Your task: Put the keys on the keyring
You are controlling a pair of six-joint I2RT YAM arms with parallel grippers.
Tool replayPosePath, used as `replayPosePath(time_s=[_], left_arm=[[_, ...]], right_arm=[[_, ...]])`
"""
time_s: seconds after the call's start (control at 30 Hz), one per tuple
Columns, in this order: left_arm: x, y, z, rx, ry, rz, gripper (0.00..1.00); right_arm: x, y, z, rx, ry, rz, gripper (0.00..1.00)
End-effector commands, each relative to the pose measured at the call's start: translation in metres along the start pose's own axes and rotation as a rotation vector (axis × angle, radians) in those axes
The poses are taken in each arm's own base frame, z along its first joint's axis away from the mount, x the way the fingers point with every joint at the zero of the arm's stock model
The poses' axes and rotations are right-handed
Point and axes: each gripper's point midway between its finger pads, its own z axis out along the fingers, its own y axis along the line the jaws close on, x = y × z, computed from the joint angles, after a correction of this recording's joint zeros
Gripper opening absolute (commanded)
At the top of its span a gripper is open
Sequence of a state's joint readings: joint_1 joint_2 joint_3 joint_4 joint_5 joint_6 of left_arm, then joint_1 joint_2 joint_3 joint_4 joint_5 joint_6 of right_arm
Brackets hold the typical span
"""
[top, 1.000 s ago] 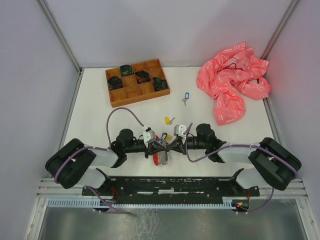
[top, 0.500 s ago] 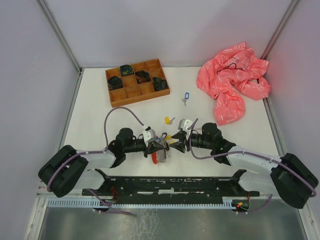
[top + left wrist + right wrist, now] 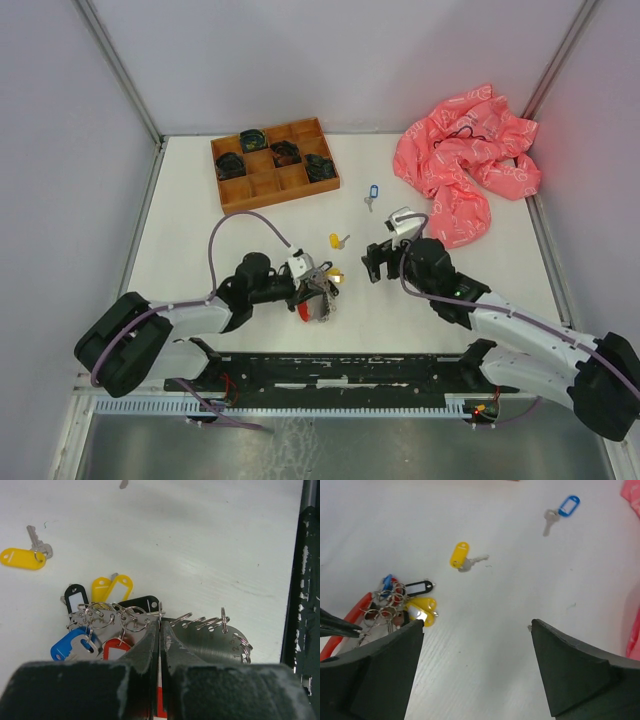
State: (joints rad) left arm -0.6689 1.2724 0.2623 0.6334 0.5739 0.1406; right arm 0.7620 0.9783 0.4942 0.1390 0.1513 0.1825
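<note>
My left gripper (image 3: 318, 288) (image 3: 160, 622) lies low over the table, shut on the keyring (image 3: 210, 640), a silvery half-round plate edged with small rings and a red piece beneath. Several tagged keys hang on it: blue (image 3: 67, 647), red (image 3: 117, 649), black (image 3: 144, 603) and yellow (image 3: 112, 586). The same bunch (image 3: 400, 605) shows at the left of the right wrist view. My right gripper (image 3: 375, 262) (image 3: 477, 625) stands open and empty to the right of the bunch. A loose yellow-tagged key (image 3: 337, 240) (image 3: 461, 555) (image 3: 22, 558) and a loose blue-tagged key (image 3: 372, 192) (image 3: 566, 507) lie farther back.
A wooden compartment tray (image 3: 280, 198) holding dark coiled items sits at the back left. A crumpled pink cloth (image 3: 465, 165) lies at the back right. The black mounting rail (image 3: 340, 370) (image 3: 300, 580) runs along the near edge.
My right gripper has opened, let go of the bunch and drawn back to the right and away from it. The left gripper stays shut on the keyring, shifted slightly left.
</note>
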Motion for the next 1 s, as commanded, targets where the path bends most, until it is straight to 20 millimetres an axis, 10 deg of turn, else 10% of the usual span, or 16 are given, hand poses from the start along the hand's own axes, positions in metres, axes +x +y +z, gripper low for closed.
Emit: replayPosePath(time_s=[0.0,0.57,0.97], left_arm=[[-0.022,0.025,0.003,-0.111,-0.021,-0.001,0.03],[-0.012,0.045,-0.007,-0.257,0.041,-0.07,0.03],[-0.016,0.052,-0.014,-0.312,0.023,-0.057,0.03]], right_arm=[[-0.001,-0.042,-0.001,0.26,0.058,0.094,0.99],[0.064,-0.121,0.03,0.503,0.453,0.408,0.89],[0.033,-0.056,0.096,0.031,0.402,0.306,0.78]])
